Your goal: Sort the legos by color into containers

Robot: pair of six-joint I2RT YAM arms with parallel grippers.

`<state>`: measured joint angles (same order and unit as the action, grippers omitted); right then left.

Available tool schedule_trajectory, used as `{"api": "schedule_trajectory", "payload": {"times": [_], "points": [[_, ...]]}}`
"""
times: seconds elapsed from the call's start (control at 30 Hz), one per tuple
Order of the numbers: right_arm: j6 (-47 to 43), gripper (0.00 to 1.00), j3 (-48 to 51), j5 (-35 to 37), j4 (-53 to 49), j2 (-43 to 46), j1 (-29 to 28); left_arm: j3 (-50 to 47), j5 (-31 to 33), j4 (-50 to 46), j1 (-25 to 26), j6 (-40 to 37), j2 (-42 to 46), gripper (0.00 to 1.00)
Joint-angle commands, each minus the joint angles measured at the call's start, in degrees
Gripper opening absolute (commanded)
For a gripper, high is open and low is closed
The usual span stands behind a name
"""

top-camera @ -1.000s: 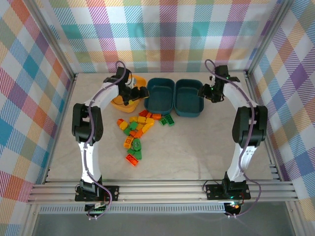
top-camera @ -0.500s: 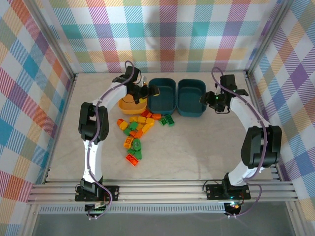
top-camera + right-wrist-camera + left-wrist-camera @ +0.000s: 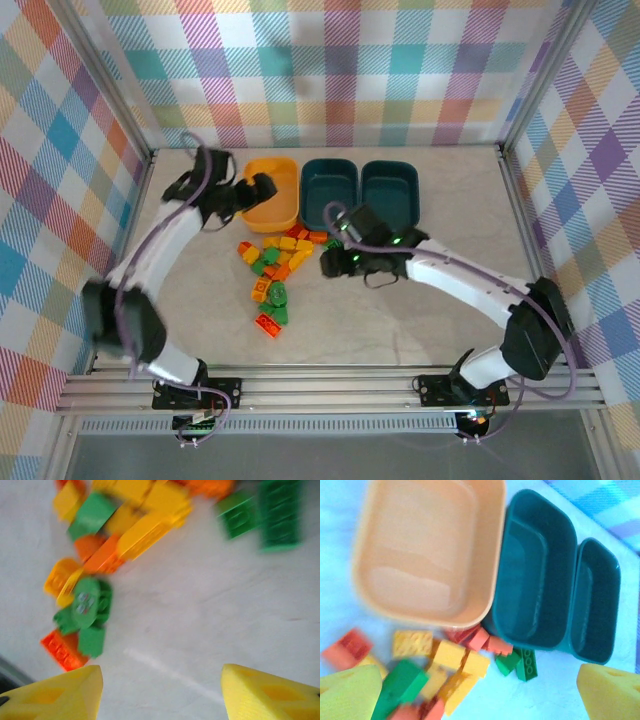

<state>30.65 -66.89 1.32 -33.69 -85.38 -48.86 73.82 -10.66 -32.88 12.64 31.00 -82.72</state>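
First pick stage I reckon: legos (image 3: 280, 268) heaped mid-frame on the tabletop (image 3: 420, 330) below the empty containers (image 3: 330, 190), left gripper (image 3: 262, 190) and right gripper (image 3: 333, 263) both with jaws spread on nothing, so next the right one probably (blurry view) has to drop onto one brick.

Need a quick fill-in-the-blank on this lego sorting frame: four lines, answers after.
1. The orange tub sits nearest the ___ arm.
2. It and both teal tubs are ___ inside.
3. The legos piled in front of the tubs are red-orange, yellow and ___.
4. The jaws of the left gripper and the right gripper are ___.

Missing words: left; empty; green; open.
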Motion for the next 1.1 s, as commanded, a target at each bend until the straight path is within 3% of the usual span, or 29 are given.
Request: {"api": "schedule_trajectory", "payload": {"times": [0.0, 0.13, 0.27, 0.37, 0.5, 0.73, 0.87, 1.07], "points": [[4.0, 0.64, -2.5, 3.6, 0.5, -6.7, -5.6, -15.9, 9.3, -2.5, 0.4, 8.4, 14.9, 1.0], [2.8, 0.68, -10.0, 4.3, -0.6, -16.0, -11.5, -34.2, 15.8, -9.1, 0.1, 16.3, 36.2, 1.0], [2.9, 0.73, -14.4, 3.5, -0.4, -22.7, -12.7, -46.9, 14.7, -13.5, 0.1, 22.1, 53.4, 1.0], [2.6, 0.78, -16.2, 2.5, 0.6, -25.2, -12.8, -50.7, 14.3, -15.1, 0.0, 24.6, 60.7, 1.0], [1.7, 0.8, -19.8, 0.1, -0.2, -29.6, -12.8, -51.2, 16.3, -15.6, 0.1, 24.9, 62.5, 1.0], [0.3, 0.8, -28.2, -0.1, -3.2, -37.1, -12.8, -49.6, 16.4, -13.8, 0.0, 22.8, 56.5, 1.0], [0.4, 0.75, -30.9, 2.5, -5.0, -39.5, -12.7, -48.2, 16.6, -14.1, 0.0, 21.3, 54.9, 1.0], [0.0, 0.58, -30.0, 4.7, -5.6, -39.7, -12.1, -48.0, 16.4, -13.2, 0.0, 20.9, 54.7, 1.0]]}}
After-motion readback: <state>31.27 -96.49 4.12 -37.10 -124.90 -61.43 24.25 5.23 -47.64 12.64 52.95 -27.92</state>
